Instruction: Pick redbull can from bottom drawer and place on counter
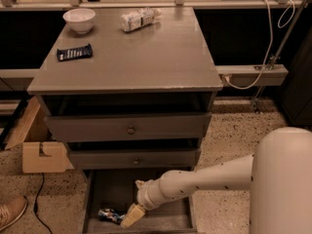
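Observation:
The redbull can (109, 215) lies on its side on the floor of the open bottom drawer (92, 199), near its front left. My gripper (130, 216) is down inside the drawer, just right of the can and very close to it. The white arm reaches in from the lower right. The counter (146, 52) is the grey top of the cabinet above.
On the counter stand a white bowl (79, 20), a clear plastic bottle (139, 18) lying on its side, and a dark snack packet (74, 52). Two upper drawers with knobs sit slightly open. A cardboard box (44, 156) and a shoe (10, 212) are on the floor at left.

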